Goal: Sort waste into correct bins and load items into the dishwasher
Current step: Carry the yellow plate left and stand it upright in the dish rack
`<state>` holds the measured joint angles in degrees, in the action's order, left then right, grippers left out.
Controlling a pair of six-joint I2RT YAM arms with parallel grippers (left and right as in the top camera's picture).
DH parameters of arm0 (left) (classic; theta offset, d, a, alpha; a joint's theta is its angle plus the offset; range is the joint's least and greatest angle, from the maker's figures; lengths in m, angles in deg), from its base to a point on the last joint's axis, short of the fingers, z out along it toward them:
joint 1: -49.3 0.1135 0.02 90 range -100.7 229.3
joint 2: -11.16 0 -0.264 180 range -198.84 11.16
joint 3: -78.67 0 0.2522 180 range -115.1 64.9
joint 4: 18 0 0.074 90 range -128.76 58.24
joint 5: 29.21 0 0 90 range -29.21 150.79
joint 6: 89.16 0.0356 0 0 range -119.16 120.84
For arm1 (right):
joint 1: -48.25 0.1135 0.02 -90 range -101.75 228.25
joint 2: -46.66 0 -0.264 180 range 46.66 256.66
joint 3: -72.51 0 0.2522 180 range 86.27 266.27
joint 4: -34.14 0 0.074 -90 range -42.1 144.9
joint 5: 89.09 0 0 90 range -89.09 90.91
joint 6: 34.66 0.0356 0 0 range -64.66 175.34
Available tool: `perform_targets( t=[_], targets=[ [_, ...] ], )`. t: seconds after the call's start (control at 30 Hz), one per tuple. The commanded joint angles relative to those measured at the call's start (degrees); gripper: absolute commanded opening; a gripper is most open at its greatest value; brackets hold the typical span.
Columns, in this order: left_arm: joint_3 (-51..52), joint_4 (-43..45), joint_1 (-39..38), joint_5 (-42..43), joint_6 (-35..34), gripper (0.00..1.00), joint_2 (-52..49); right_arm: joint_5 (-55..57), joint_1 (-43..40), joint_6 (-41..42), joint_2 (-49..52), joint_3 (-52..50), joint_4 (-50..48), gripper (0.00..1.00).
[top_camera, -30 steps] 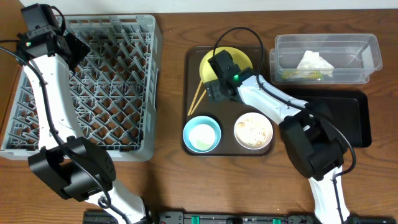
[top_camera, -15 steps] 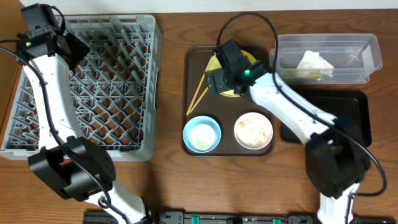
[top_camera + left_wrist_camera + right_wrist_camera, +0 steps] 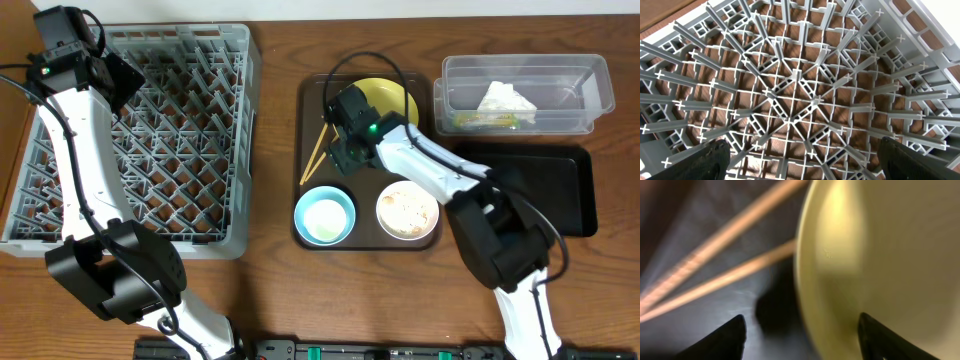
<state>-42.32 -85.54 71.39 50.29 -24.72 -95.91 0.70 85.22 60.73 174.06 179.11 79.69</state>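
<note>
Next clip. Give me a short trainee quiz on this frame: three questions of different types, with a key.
1. True or false: the left gripper hangs open over a dish rack with nothing visible in it.
2. In the right wrist view, what sits between the fingers of the right gripper? A) the rim of the yellow plate B) the light blue bowl C) the white bowl
3. Fill in: the white paper piece lies in the ___.
Key: 1 true; 2 A; 3 clear tub.
</note>
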Motion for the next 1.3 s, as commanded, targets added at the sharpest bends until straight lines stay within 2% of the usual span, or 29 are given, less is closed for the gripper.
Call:
perform_targets(
  t=[0.0, 0.13, 0.17, 0.2, 0.47, 0.63, 0.77, 0.97, 1.03, 1.17, 1.27],
  targets=[
    [0.3, -0.2, 0.3, -0.5, -0.3, 0.96, 0.2, 0.2, 0.1, -0.3, 3.3, 0.0, 0.5, 0.45],
    [0.3, -0.2, 0.3, -0.5, -0.2, 0.95, 0.2, 1.9, 0.2, -0.3, 3.3, 0.3, 0.6, 0.18],
    [0.3, -0.2, 0.3, -0.5, -0.3, 0.95, 0.2, 1.9, 0.2, -0.3, 3.3, 0.5, 0.9, 0.08],
    [0.3, -0.2, 0.3, -0.5, -0.3, 0.95, 0.2, 1.9, 0.2, -0.2, 3.3, 1.5, 2.0, 0.01],
    [0.3, -0.2, 0.3, -0.5, -0.2, 0.95, 0.2, 0.4, 0.2, 1.1, 3.3, 15.4, 12.8, 0.01],
    [0.3, -0.2, 0.3, -0.5, -0.2, 0.95, 0.2, -11.3, 0.1, 3.9, 3.3, 28.5, 18.7, 0.01],
    [0.3, -0.2, 0.3, -0.5, -0.2, 0.95, 0.2, -20.0, 0.1, 7.4, 3.3, 36.2, 17.8, 0.01],
    [0.3, -0.2, 0.3, -0.5, -0.2, 0.95, 0.2, -24.5, 1.4, 19.6, 3.3, 38.5, 3.8, 0.01],
    [0.3, -0.2, 0.3, -0.5, -0.3, 0.95, 0.2, -25.7, 3.1, 27.6, 3.4, 38.5, -6.0, 0.01],
    [0.3, -0.2, 0.3, -0.5, -0.2, 0.95, 0.2, -24.0, 7.2, 28.5, 4.0, 38.4, -19.1, 0.01],
    [0.3, -0.2, 0.3, -0.5, -0.3, 0.95, 0.2, -19.8, 9.3, 31.4, 5.4, 38.4, -25.0, 0.01]
  ],
)
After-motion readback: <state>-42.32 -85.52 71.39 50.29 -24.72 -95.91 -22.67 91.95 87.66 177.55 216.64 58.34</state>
